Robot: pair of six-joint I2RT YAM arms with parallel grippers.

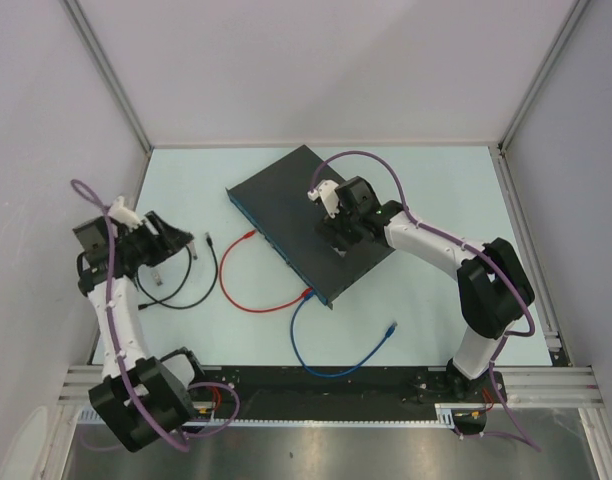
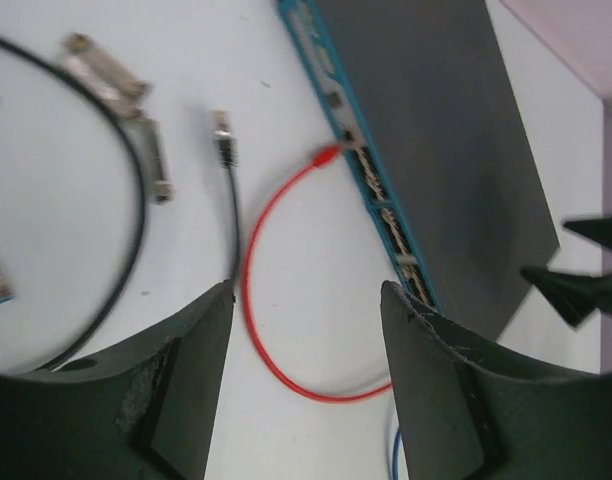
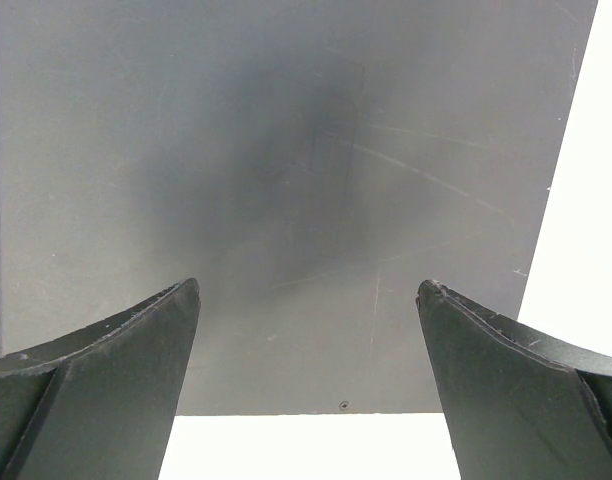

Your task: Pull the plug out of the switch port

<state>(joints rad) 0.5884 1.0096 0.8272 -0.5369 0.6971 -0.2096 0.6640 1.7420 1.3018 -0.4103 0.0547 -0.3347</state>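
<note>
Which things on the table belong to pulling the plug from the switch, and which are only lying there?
For the job:
- switch
- red cable, plugged into the switch's blue edge
- blue cable, one end at that edge, the other loose

Lying about:
- black cable, plug free on the table
- small metal modules beside it

Overhead: bright, even, diffuse light; the counter reads pale, shadows faint. Left wrist view: blurred throughout, the black cable at 9 o'clock smeared. Right wrist view: soft dark shadow at centre of the switch; counter at 3 o'clock blown white.
</note>
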